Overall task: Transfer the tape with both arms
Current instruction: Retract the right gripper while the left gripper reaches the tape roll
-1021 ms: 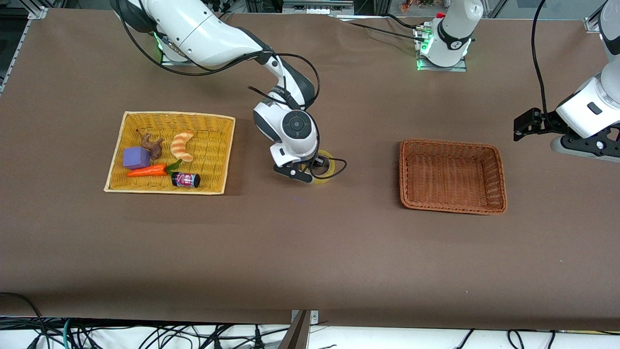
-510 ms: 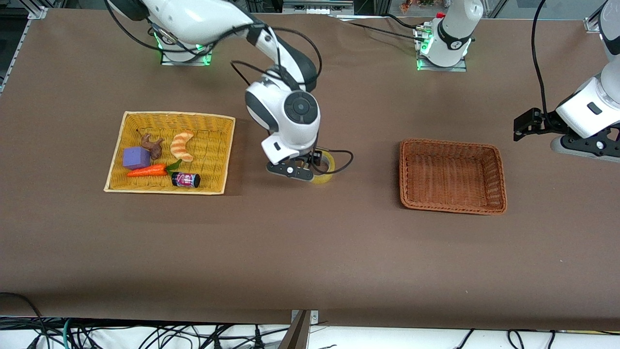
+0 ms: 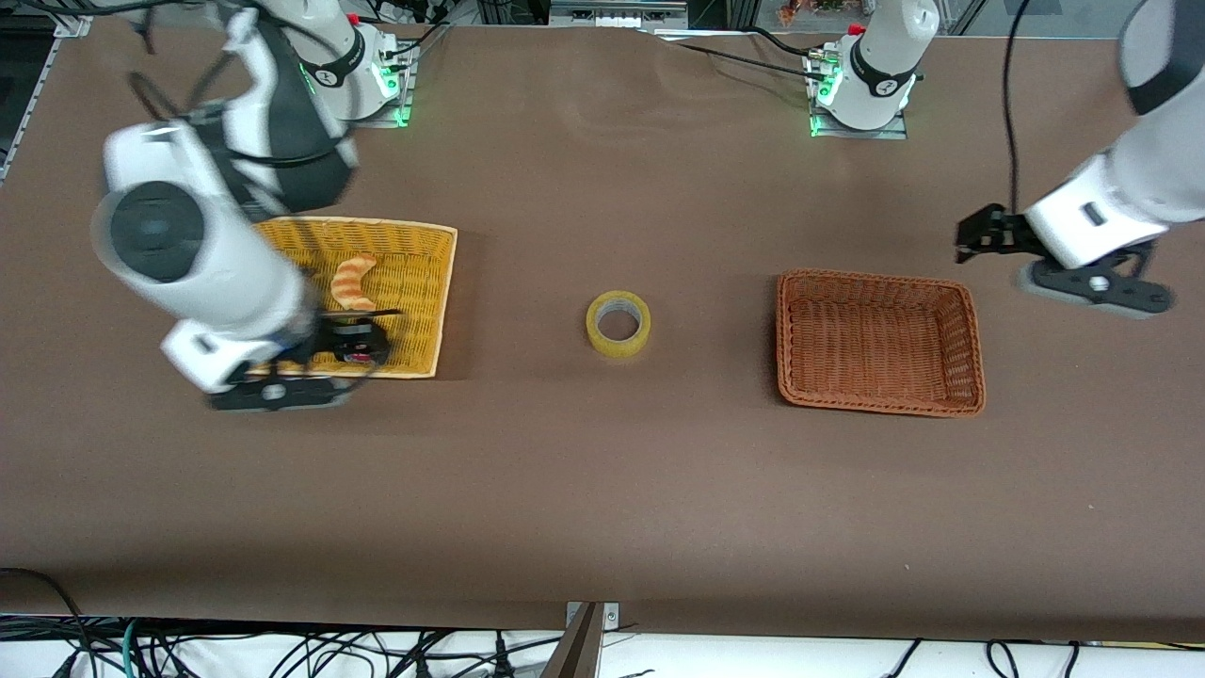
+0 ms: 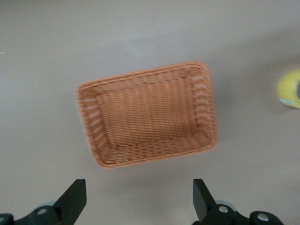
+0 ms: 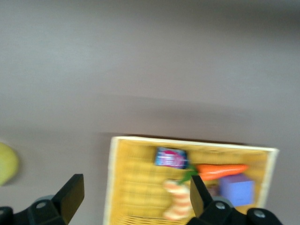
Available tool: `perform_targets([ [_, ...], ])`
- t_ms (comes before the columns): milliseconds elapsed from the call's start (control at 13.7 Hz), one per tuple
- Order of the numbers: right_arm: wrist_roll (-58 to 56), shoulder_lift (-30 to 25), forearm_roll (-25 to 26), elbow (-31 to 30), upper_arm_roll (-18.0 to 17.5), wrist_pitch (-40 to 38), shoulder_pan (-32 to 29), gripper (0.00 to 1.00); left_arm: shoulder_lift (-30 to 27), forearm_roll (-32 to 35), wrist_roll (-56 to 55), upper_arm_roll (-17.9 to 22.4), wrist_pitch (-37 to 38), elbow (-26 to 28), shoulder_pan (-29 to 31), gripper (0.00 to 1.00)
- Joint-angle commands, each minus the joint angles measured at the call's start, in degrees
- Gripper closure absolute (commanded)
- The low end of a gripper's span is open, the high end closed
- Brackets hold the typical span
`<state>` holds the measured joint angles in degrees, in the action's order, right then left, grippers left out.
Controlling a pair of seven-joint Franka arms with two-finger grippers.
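Roll of yellowish packing tape [image 3: 618, 324] lying flat on the brown table [image 3: 602, 508], hole up, midway between the two baskets and touching neither. Free of both grippers. Seen also at the edge of the left wrist view [image 4: 290, 88] and as a yellow blur at the edge of the right wrist view [image 5: 7, 164].

Right gripper [image 3: 273, 394] up in the air over the near edge of the yellow wicker tray [image 3: 424, 282], toward the right arm's end of the table. Fingers [image 5: 70, 194] spread wide, nothing between them.

In the tray: small dark can with a pink label [image 5: 171, 158], orange toy carrot [image 5: 220, 169], purple block [image 5: 236, 190], striped croissant toy [image 3: 352, 282]. Much of the tray hidden in the front view by the right arm's wrist.

Orange-brown wicker basket [image 3: 880, 400] toward the left arm's end of the table, holding nothing; well apart from the tape.

Left gripper [image 3: 1097, 287] in the air over bare table beside that basket, at the end of the table. Fingers [image 4: 75, 199] wide apart, holding nothing, with the basket [image 4: 147, 159] beyond the fingertips in the left wrist view.
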<state>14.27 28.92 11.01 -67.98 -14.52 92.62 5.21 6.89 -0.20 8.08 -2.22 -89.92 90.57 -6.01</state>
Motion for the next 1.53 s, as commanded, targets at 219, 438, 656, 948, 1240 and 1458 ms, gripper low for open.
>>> perform_targets([
  [219,-14.69,-5.27,-0.90,-1.19,-0.68,-5.16,-10.73,0.00,11.01,-1.11,-10.95,-6.04,-0.60,-5.83,-6.53,0.00],
  [438,-14.70,-5.71,-1.33,-1.19,0.54,-8.05,-14.07,0.00,18.23,-0.94,-18.52,-6.05,-4.11,-11.37,-13.91,0.00],
  [656,-14.62,-8.95,-8.19,-1.72,4.57,-9.11,-15.68,0.00,24.47,-2.33,-18.80,-6.31,-11.75,-11.47,-15.69,0.00],
  [948,-14.10,-18.77,-7.67,-10.13,7.40,-8.86,-15.49,0.00,32.56,-7.97,-17.22,-6.84,-22.02,-11.03,-18.93,0.00],
  [1240,-14.88,-27.94,-8.81,-19.99,9.42,-7.54,-15.41,0.00,38.80,-7.45,-17.92,-6.84,-30.13,-10.68,-23.87,0.00],
  [1458,-19.61,-28.91,-8.02,-22.36,9.51,-6.40,-14.27,0.00,41.36,-7.27,-17.31,-6.84,-31.45,-10.24,-23.96,0.00],
])
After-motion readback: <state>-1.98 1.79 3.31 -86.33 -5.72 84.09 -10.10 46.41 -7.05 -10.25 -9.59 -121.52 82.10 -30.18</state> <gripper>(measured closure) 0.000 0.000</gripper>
